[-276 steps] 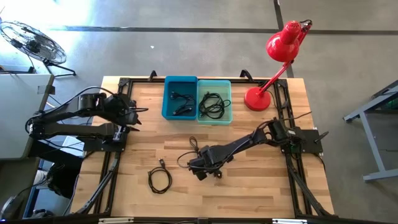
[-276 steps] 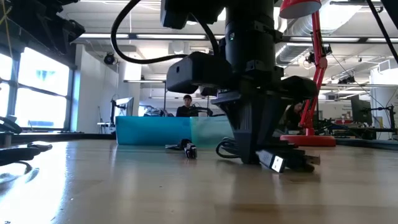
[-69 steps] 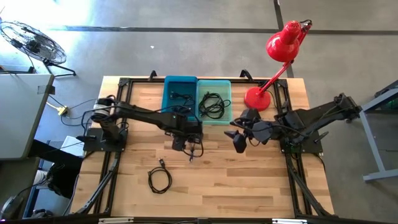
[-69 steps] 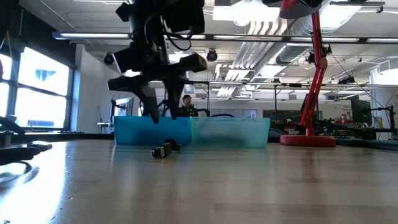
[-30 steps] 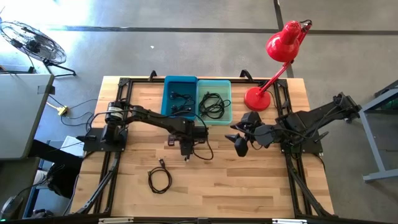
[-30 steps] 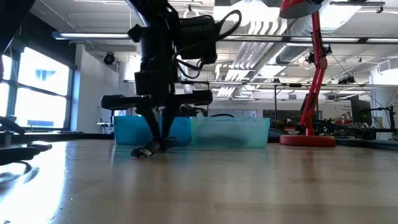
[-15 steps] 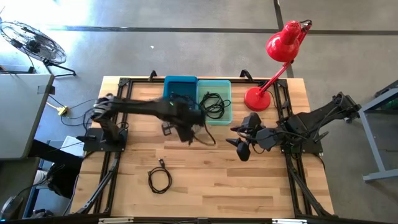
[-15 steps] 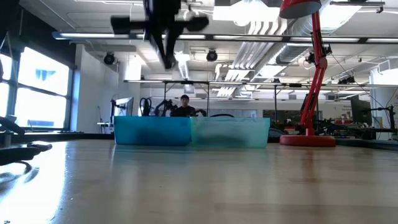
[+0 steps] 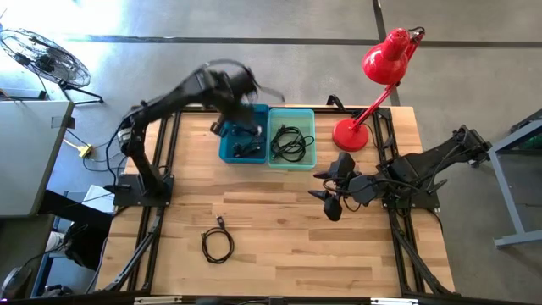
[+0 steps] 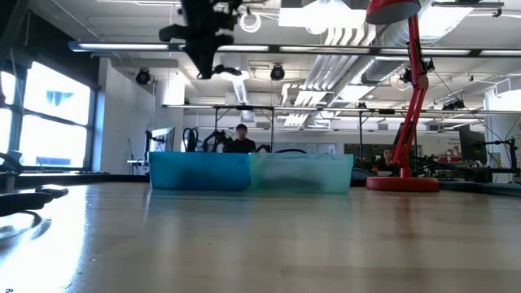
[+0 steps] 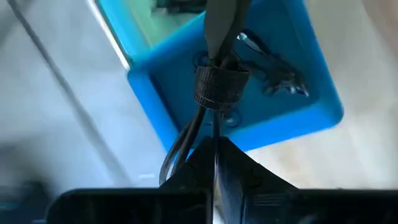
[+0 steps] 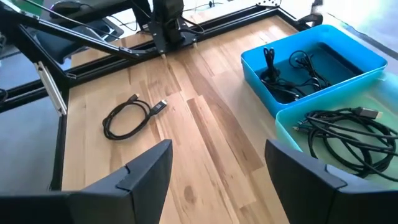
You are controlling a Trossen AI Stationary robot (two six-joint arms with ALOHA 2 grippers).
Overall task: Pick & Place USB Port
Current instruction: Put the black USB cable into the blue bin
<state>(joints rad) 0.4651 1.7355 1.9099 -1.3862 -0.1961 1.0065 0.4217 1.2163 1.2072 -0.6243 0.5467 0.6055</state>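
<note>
Left gripper (image 11: 214, 146) clamped on the USB cable (image 11: 217, 87), which trails out to the side, blue bin (image 9: 244, 135) below. Right gripper (image 12: 217, 171) parked, jaws wide, I see nothing in it.

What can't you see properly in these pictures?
- Left gripper, high view: blurred by motion.
- Held cable, left wrist view: its lower end hidden behind the fingers.
- Cables inside the blue bin, low view: hidden by its wall.
- Coiled cable, high view: plugs too small to identify.
</note>
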